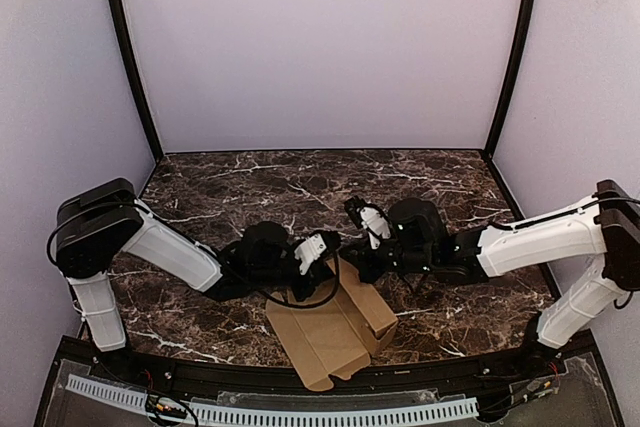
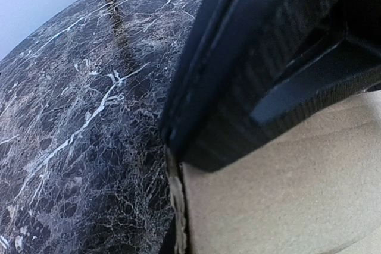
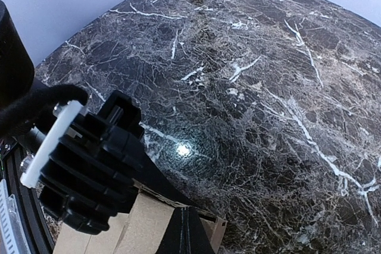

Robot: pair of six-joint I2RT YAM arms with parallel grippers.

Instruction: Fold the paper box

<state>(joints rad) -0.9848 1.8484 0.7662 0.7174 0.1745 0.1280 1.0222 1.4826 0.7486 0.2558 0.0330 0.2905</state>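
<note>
The paper box is a plain brown cardboard piece, partly folded, lying at the table's near edge between the two arms. My left gripper is at the box's far left edge. In the left wrist view one black finger lies against the cardboard, and the box's edge sits between the jaws. My right gripper is at the box's far edge. In the right wrist view its fingers are closed together, with the tip above the box's far wall.
The dark marble table stretches far behind the box. The left arm's black gripper body sits close to the right gripper's left side. The table's front rail is just below the box. Pale walls surround the table.
</note>
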